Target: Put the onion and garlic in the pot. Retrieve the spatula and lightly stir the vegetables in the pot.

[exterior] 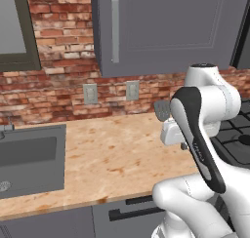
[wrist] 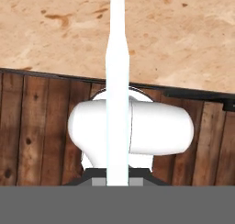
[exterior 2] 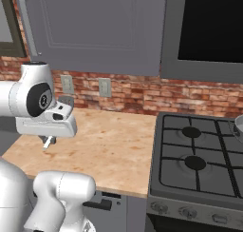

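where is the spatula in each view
Left base view: the spatula shows its grey head right of centre, over the back of the counter.
Right base view: grey head at mid-left.
Hand view: pale handle running up the middle.
Shared landmark: the tan counter.

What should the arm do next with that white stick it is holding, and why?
Probably carry it right, toward the stove. The gripper is shut on the spatula, whose handle sticks out over the counter, while the pot sits at the stove's far right edge.
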